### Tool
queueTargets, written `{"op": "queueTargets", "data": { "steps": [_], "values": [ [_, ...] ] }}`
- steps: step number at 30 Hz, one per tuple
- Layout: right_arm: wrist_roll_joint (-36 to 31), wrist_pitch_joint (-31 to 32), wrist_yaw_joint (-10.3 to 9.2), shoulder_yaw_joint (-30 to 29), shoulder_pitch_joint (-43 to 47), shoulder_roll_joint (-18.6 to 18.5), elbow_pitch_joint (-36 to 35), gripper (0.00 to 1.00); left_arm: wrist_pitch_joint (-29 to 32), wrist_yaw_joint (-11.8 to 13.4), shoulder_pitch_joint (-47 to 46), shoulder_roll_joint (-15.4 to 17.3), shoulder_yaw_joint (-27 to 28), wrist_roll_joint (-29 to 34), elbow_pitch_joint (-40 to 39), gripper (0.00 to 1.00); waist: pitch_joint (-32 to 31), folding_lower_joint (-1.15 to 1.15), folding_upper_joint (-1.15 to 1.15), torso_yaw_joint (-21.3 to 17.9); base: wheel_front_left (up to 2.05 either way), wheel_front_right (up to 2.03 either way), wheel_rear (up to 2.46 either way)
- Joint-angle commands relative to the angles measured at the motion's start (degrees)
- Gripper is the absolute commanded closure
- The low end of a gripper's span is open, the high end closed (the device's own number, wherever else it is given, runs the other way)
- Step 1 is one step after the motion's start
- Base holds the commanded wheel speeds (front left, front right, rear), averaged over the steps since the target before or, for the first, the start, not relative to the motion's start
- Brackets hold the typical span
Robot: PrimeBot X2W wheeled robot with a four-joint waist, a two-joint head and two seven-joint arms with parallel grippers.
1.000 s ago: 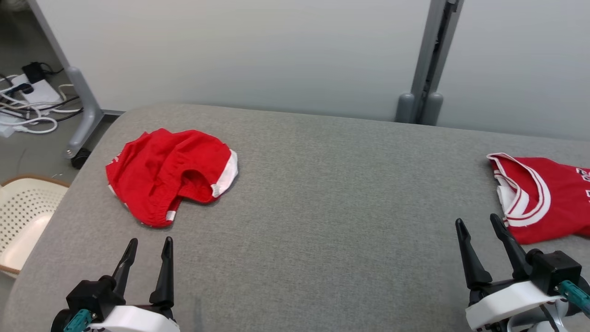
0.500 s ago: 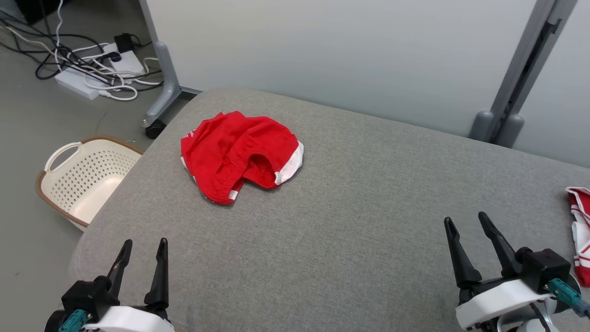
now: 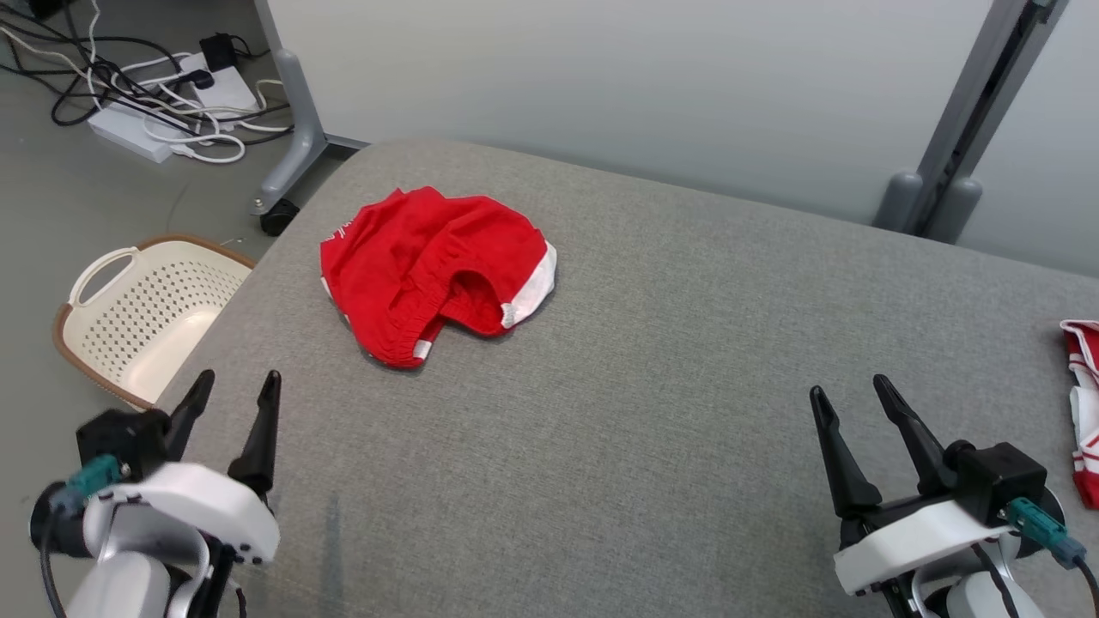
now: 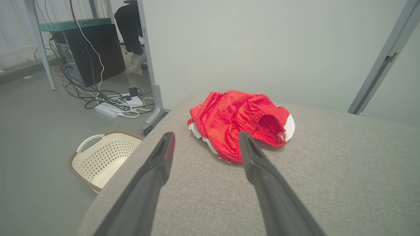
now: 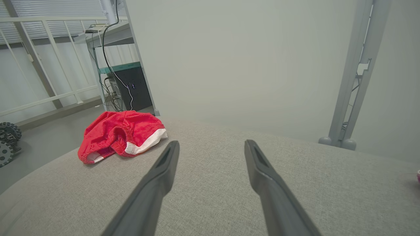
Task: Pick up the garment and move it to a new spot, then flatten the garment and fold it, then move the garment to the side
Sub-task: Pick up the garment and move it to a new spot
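red garment [image 3: 429, 266] between basket [image 3: 163, 287] and jersey [image 3: 1085, 403]

This looks like a robotics lab or test room, not a home. Pale partition panels [image 3: 601, 77] stand on grey posts with casters [image 3: 273, 225]. Power strips and tangled cables [image 3: 146, 129] lie on the bare grey floor [image 3: 51, 215]. A black computer tower [image 4: 93, 54] sits under a grey desk [image 4: 78, 24], and toothed black wheels [image 5: 8, 141] rest beside a white railing [image 5: 49, 96].

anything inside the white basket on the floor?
The laundry basket shows a bare smooth bottom, nothing in it. The grey padded table edge covers its right side, so that part can't be checked.
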Motion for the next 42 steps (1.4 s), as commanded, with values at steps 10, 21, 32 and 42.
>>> {"op": "queueTargets", "data": {
  "steps": [10,21,32,42],
  "values": [
    [0.12,-0.25,0.03,1.73,-5.68,0.57,-0.71,0.00,14.19,-4.52,-17.59,4.79,2.27,-8.08,12.30,0.00,6.54,0.00,0.00,-8.36,0.00,0.00,0.00],
    [-0.59,-0.25,0.04,2.25,-10.46,1.28,-2.20,0.00,24.71,-6.25,-28.20,9.98,-1.63,-15.39,24.13,0.00,12.30,0.00,0.00,-15.83,0.00,0.00,0.00],
    [-0.58,-0.25,0.04,1.90,-12.14,1.80,-2.35,0.00,41.49,-6.32,-29.60,13.89,-9.56,-27.31,31.37,0.00,14.78,0.00,0.00,-20.86,0.00,0.00,0.00],
    [-0.32,-0.25,0.04,1.58,-11.50,2.17,-1.43,0.00,42.73,-6.33,-29.80,16.50,-14.64,-31.01,30.18,1.00,12.77,0.00,0.00,-21.66,0.00,0.00,0.00]
  ]
}}
